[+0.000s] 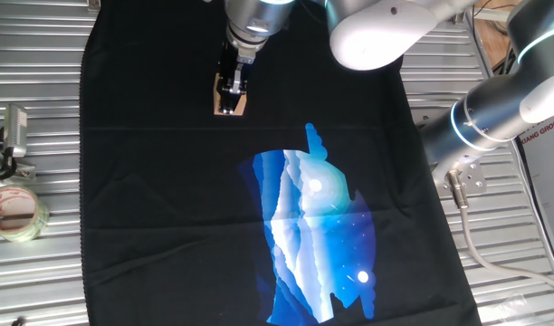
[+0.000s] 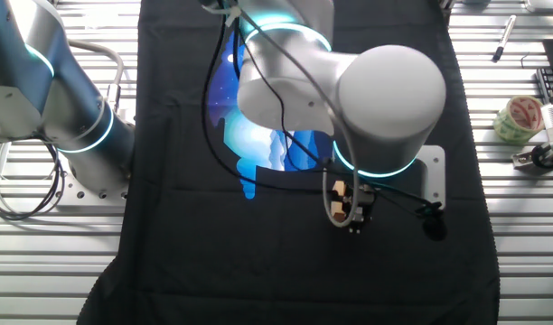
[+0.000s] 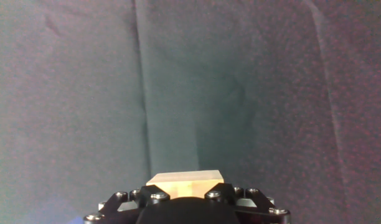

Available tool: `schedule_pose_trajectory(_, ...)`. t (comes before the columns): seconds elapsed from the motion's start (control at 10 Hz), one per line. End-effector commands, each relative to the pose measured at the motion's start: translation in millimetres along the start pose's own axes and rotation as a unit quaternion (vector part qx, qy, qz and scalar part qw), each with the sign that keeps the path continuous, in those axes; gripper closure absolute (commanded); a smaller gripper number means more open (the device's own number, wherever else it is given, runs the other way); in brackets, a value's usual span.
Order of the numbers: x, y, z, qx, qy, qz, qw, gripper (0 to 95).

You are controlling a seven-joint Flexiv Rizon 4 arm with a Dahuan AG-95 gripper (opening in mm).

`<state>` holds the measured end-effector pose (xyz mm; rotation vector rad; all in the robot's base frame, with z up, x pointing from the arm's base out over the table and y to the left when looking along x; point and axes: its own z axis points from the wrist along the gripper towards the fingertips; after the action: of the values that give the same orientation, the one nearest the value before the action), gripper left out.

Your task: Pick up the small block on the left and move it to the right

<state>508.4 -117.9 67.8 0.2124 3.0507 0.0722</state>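
Note:
The small block (image 1: 243,106) is a light tan wooden cube near the top middle of the black cloth (image 1: 150,181). My gripper (image 1: 230,98) stands straight down over it with a finger on either side, shut on it. The block's lower edge is clear of the cloth; it is lifted. In the other fixed view the gripper (image 2: 346,206) shows below the big white wrist, with tan wood (image 2: 335,192) between the fingers. In the hand view the block (image 3: 184,183) fills the space just ahead of the gripper's base.
A blue and white print (image 1: 318,235) covers the cloth's middle. A roll of clear tape (image 1: 14,210) and a metal clamp (image 1: 10,136) lie on the slatted metal table left of the cloth. The arm's base (image 1: 494,118) stands at the right.

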Motion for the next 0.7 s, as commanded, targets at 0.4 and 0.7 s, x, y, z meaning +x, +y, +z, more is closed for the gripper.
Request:
schedule_pose_trajectory(0.4,-6.1,10.0,-1.5,0.003,0.003,0.007,1.0,95.0)
schedule_pose_trajectory(0.7,-9.3,12.7,0.9,-0.001,0.001,0.008,1.0,95.0)
